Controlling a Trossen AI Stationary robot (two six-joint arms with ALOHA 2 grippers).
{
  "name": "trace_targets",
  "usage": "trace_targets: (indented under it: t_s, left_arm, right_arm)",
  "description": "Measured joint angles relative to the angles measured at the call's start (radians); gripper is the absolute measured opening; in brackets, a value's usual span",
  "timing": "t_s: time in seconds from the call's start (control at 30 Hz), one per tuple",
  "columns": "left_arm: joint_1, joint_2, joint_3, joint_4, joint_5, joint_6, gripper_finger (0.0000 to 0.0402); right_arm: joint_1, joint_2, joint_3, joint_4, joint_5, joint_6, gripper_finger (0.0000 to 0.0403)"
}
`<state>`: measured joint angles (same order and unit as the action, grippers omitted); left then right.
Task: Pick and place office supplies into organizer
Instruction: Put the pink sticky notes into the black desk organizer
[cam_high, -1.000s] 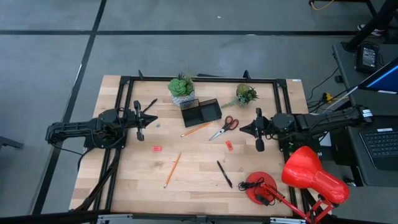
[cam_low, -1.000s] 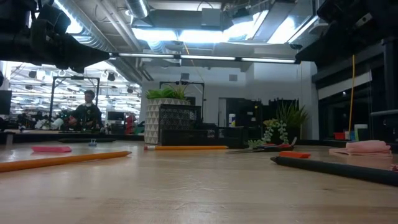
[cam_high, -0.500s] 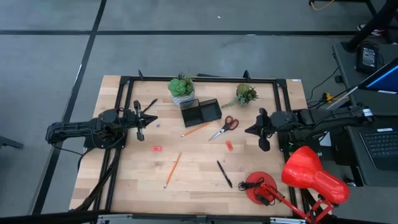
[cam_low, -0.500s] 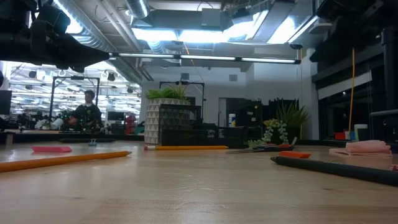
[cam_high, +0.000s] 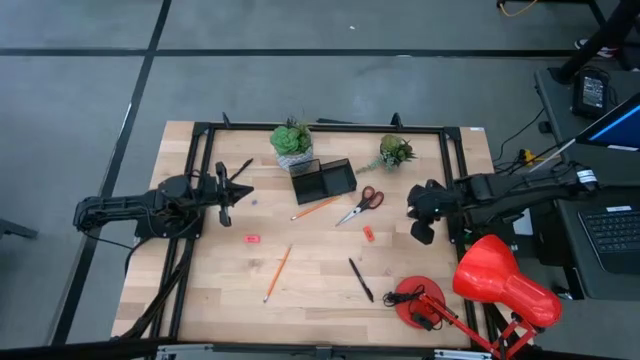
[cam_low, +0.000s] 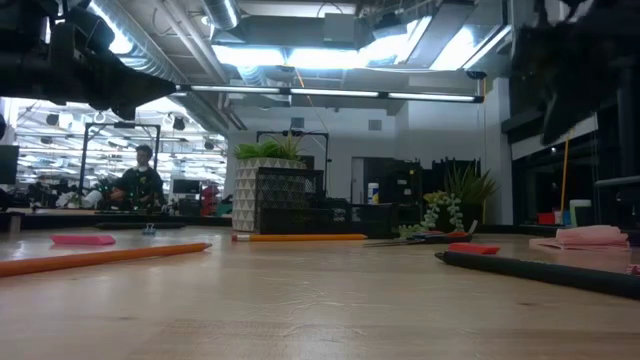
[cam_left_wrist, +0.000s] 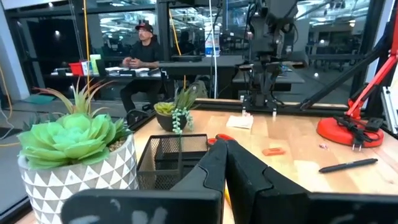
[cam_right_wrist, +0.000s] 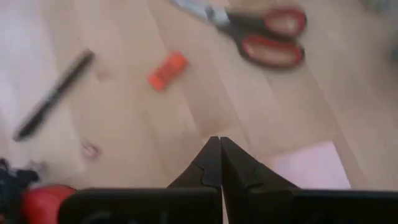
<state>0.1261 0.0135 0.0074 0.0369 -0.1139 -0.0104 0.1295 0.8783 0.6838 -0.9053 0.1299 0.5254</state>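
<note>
Lying at the worktop (cam_high: 320, 290) centre, the organizer (cam_high: 323, 180) sits empty with the scissors (cam_high: 361, 204) just at its four o'clock. They look stiff and light (best pinched at the blades' crossing). An eraser (cam_high: 367, 234) lies at the scissors' six o'clock. The right tool (cam_high: 419, 213), pressed together and tipped downward, hovers at their three o'clock; the left tool (cam_high: 224, 193), likewise together, waits at nine o'clock.

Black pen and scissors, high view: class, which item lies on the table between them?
A small red eraser lies between the black pen and the scissors, clearest in the high view.
</note>
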Motion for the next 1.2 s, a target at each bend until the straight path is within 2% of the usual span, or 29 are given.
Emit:
trace_targets:
  t_s: [0.17, 0.43, 0.73, 0.9, 1.2]
  left_arm:
    - [0.0, 0.0, 0.0, -0.004, 0.003, -0.003, 0.0004]
    - [0.0, 0.0, 0.0, -0.003, 0.003, -0.004, 0.0004]
    - [0.0, 0.0, 0.0, -0.003, 0.004, -0.004, 0.0004]
    - [0.0, 0.0, 0.0, -0.003, 0.003, -0.005, 0.0004]
    - [0.0, 0.0, 0.0, -0.003, -0.003, -0.03, 0.0004]
  right_arm:
    - [0.0, 0.043, 0.0, -0.068, -0.001, 0.051, 0.0006]
    - [0.0, 0.07, 0.0, -0.085, -0.027, 0.04, 0.0015]
    - [-0.01, 0.071, 0.0, -0.249, -0.027, 0.107, 0.0024]
    - [-0.01, 0.071, 0.0, -0.256, -0.028, 0.118, 0.0053]
    - [-0.01, 0.071, 0.0, -0.258, -0.029, 0.094, 0.0133]
